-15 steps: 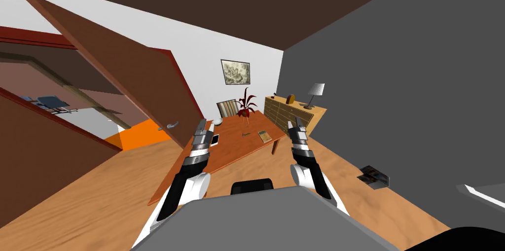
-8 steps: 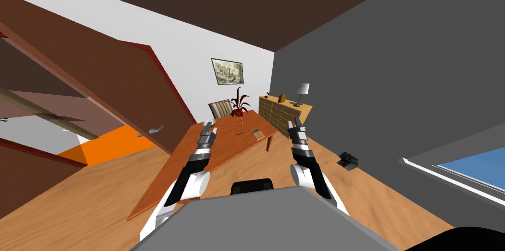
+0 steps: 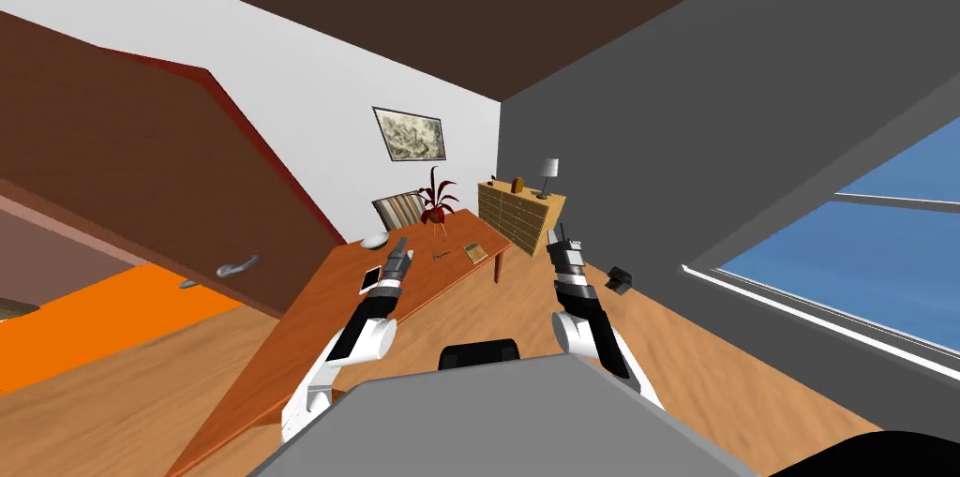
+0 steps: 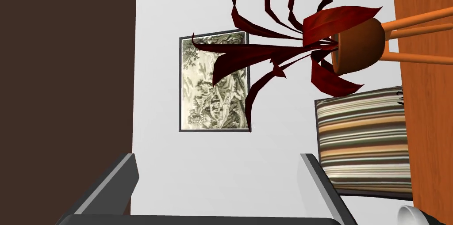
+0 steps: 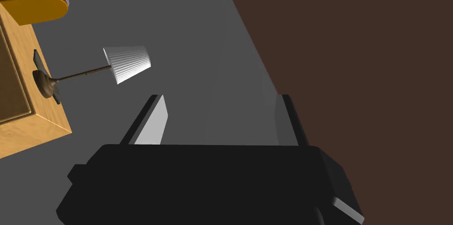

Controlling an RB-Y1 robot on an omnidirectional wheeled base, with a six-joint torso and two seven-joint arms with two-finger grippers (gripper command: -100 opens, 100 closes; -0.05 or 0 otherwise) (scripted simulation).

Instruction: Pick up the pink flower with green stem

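Left pincer [image 4: 219, 158]: wide apart, empty; over table [image 3: 309, 331], facing potted red plant [image 4: 354, 50]
Right pincer [image 5: 221, 98]: wide apart, empty; beside the table

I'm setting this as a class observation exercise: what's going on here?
A two-armed robot stands at a long wooden table, holding nothing. Its left gripper hangs open over the tabletop, pointing toward a red-leaved potted plant and a striped chair. The right gripper, also open, is beside the table, facing a lamp. A small thin item lies on the table ahead of the left gripper, possibly the flower, too small to tell.
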